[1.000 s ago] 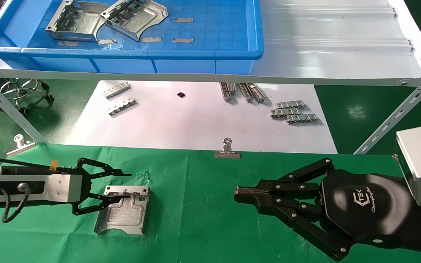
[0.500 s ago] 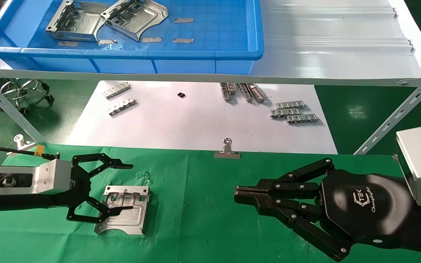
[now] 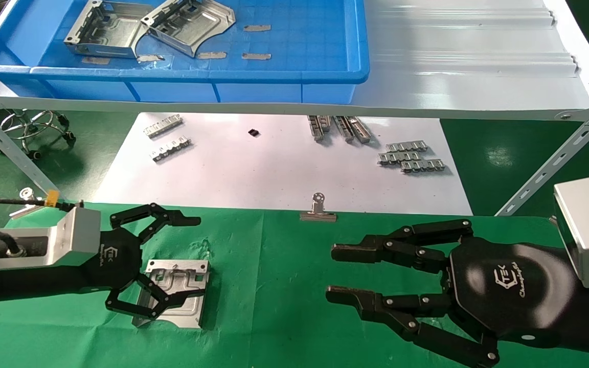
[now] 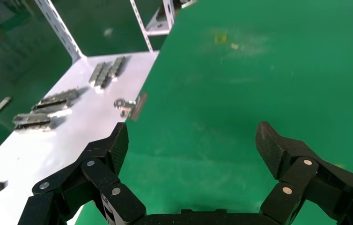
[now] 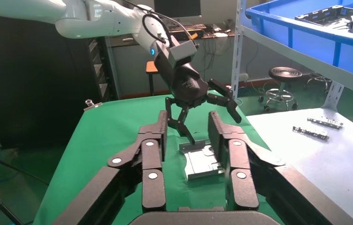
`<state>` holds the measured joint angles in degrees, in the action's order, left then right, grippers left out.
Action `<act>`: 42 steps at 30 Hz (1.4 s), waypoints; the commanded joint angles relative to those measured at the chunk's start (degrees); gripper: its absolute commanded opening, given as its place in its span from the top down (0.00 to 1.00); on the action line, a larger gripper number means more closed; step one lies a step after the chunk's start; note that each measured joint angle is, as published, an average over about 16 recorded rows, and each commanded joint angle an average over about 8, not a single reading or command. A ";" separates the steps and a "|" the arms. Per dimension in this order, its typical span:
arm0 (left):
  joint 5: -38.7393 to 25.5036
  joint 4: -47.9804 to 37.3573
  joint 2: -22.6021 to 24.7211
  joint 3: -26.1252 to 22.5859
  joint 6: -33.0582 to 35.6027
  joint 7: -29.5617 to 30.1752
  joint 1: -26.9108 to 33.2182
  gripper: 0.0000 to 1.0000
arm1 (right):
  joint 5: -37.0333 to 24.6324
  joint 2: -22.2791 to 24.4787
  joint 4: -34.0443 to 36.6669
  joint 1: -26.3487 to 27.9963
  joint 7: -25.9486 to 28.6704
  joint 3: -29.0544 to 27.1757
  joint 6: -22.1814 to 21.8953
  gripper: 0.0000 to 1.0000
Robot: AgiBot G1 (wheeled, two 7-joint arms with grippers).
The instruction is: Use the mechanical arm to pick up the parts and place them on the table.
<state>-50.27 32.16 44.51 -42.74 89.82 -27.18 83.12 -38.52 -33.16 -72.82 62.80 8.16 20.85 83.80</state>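
One silver part (image 3: 178,278) lies flat on the green table (image 3: 274,317) at the left; it also shows in the right wrist view (image 5: 202,164). My left gripper (image 3: 196,257) is open and empty, with one finger over the part and the other beyond its far edge. The left wrist view shows its open jaws (image 4: 193,138) over bare cloth, and the white sheet at the left. My right gripper (image 3: 330,273) is open and empty above the cloth at the right, pointing towards the part (image 5: 187,123). Two more parts (image 3: 103,28) (image 3: 189,20) lie in the blue bin.
The blue bin (image 3: 197,76) stands on the grey-white shelf (image 3: 468,76) at the back. A white sheet (image 3: 274,174) holds small toothed strips (image 3: 409,158). A binder clip (image 3: 318,209) holds the cloth's far edge. A slanted shelf leg (image 3: 555,158) stands at the right.
My right gripper's jaws have gone from shut to open. My left gripper has rolled about its wrist over the part and stayed open. The part has not moved.
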 commanded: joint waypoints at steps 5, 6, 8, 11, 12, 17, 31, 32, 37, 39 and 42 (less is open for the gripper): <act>1.34 6.61 -1.52 4.27 -0.66 6.06 -3.44 0.00 | 0.00 0.00 0.00 0.00 0.00 0.00 0.00 0.00; 1.57 7.73 -1.77 4.99 -0.77 7.08 -4.02 0.00 | 0.00 0.00 0.00 0.00 0.00 0.00 0.00 0.00; 2.01 9.91 -2.27 6.40 -0.99 9.08 -5.16 0.00 | 0.00 0.00 0.00 0.00 0.00 0.01 0.00 0.00; 2.69 13.23 -3.03 8.54 -1.32 12.12 -6.89 0.00 | 0.01 0.00 0.00 0.00 0.00 0.01 0.00 0.00; 2.91 14.34 -3.29 9.25 -1.43 13.14 -7.46 0.00 | 0.01 0.00 0.00 0.00 0.00 0.01 0.00 0.00; 4.03 19.84 -4.55 12.80 -1.97 18.18 -10.33 0.00 | 0.01 0.00 0.00 0.00 -0.01 0.01 0.00 0.00; 7.16 35.25 -8.08 22.74 -3.51 32.29 -18.34 0.00 | 0.01 0.01 0.00 0.01 -0.01 0.02 -0.01 0.00; 7.38 36.36 -8.33 23.46 -3.62 33.31 -18.92 0.00 | 0.01 0.01 0.00 0.01 -0.01 0.02 -0.01 0.00; 8.31 40.94 -9.37 26.39 -4.04 37.38 -21.29 0.00 | 0.02 0.01 0.01 0.00 -0.01 0.02 -0.01 0.00; 8.60 42.27 -9.68 27.25 -4.16 38.38 -21.98 0.00 | 0.02 0.01 0.01 0.00 -0.01 0.02 -0.02 0.00; 8.85 43.24 -9.92 27.89 -4.26 38.95 -22.50 0.00 | 0.03 0.01 0.02 -0.01 -0.02 0.02 -0.02 0.00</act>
<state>-41.57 74.62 34.76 -15.35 85.60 11.22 61.01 -38.50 -33.15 -72.81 62.80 8.15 20.87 83.78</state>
